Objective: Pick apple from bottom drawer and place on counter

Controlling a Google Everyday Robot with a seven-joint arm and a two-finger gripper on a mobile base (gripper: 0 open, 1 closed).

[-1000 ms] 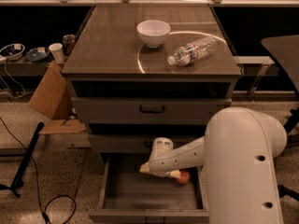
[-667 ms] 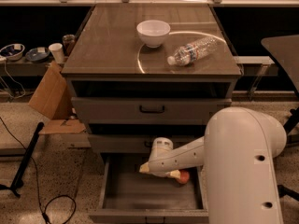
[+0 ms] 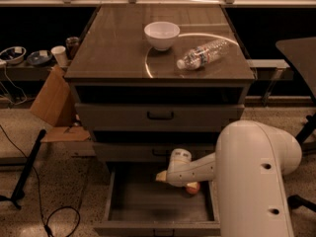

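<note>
The white gripper (image 3: 162,177) is inside the open grey metal bottom drawer (image 3: 148,204), just beside the small round orange-red apple (image 3: 192,187) (how far open, I cannot tell).

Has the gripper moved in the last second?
Yes. The gripper has moved a little in the bottom drawer, just left of the apple.

just one cam, up high behind the robot's arm (image 3: 256,172), looking down at the cabinet (image 3: 158,115) front, fairly close, pincer (image 3: 160,177) low in the open bottom drawer (image 3: 143,201)
</note>
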